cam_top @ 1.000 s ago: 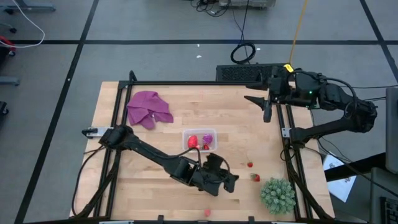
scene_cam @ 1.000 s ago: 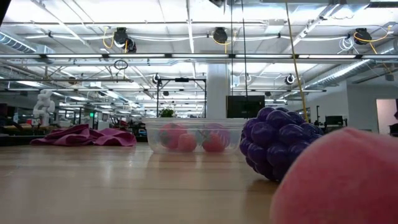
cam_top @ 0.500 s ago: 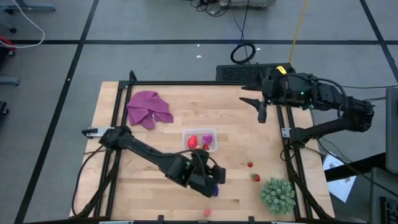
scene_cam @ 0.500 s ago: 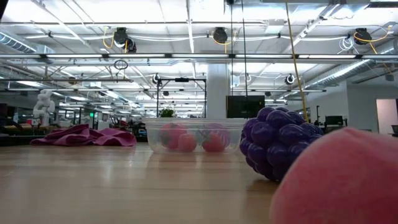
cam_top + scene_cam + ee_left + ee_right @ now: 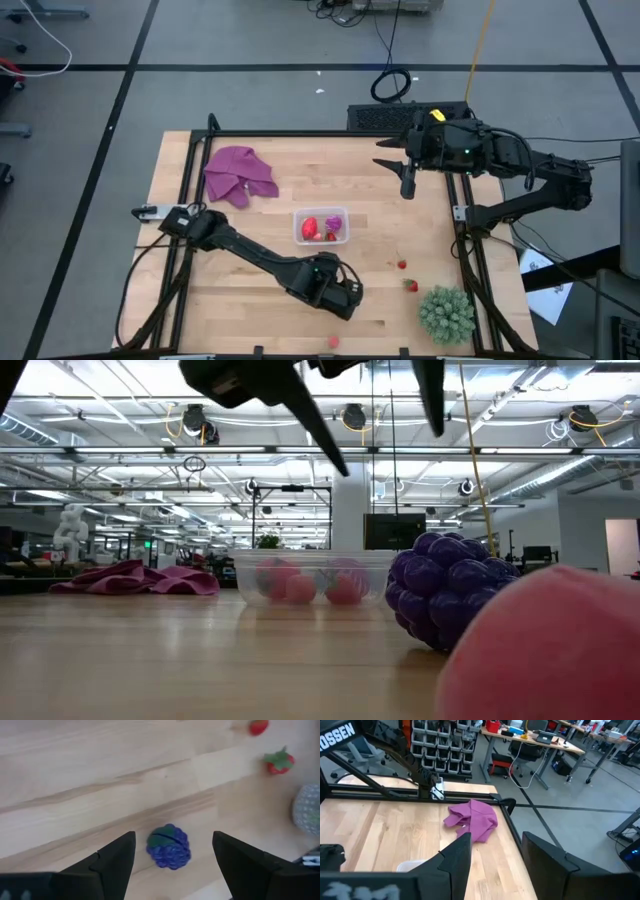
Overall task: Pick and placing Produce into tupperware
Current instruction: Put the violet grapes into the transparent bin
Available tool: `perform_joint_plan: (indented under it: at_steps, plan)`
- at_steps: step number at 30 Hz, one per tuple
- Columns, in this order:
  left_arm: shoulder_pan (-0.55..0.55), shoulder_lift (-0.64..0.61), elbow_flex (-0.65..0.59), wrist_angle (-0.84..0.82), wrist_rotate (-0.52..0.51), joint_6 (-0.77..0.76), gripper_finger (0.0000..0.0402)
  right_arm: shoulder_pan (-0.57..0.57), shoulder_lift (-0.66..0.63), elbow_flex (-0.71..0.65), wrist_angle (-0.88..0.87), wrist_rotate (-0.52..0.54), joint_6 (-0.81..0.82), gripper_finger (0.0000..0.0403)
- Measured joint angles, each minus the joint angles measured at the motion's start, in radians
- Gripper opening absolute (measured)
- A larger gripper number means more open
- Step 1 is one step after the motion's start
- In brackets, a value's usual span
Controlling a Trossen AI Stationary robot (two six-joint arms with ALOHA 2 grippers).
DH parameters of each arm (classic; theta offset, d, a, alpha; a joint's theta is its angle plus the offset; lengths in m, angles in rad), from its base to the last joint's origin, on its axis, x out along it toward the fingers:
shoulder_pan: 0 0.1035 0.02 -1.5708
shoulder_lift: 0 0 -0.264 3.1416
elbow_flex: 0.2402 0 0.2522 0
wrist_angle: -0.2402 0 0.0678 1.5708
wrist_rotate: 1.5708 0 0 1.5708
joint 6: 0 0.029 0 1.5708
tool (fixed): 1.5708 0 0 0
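The left gripper [image 5: 172, 851] hangs directly over a dark blue-purple, knobbly toy berry cluster with a green leaf cap [image 5: 169, 846], its fingers spread wide with the fruit lying on the pale wooden table [image 5: 250, 250] in the gap between them — nothing is held yet. In the high view this gripper [image 5: 340, 295] sits toward the near edge, just in front of the small clear plastic rectangular tub with rounded corners [image 5: 321, 226], which already holds a red piece and a magenta piece. The low view shows the berry cluster [image 5: 450, 600] resting beside that tub [image 5: 310, 578], with a large pale pink fruit [image 5: 550, 650] close to the lens.

To do this pick well, I would descend straight down, keep the cluster centred, and close gently — its bumpy round shape looks likely to roll or squirt sideways if one finger touches first.

Two small red strawberry-like pieces [image 5: 406, 275] lie near a green spiky plant [image 5: 446, 312]. The right gripper [image 5: 405, 175] waits high at the far right, fingers parted, well apart from the crumpled purple cloth [image 5: 240, 174].
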Motion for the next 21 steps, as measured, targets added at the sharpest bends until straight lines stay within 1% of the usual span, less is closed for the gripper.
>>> perform_joint_plan:
  at_steps: [10,15,21]
  plan:
    - [-0.008,0.0,-0.014,0.079,-0.012,0.071,0.0269,0.0,0.036,0.0,0.0,0.0,0.003,0.0165]
    - [-0.018,0.0,-0.014,0.104,-0.048,0.102,0.0269,0.0,0.036,0.0,0.0,0.0,0.003,0.0165]
    - [-0.018,0.0,-0.014,0.104,-0.015,0.099,0.0269,0.0,0.032,0.0,0.0,0.001,0.003,0.0165]
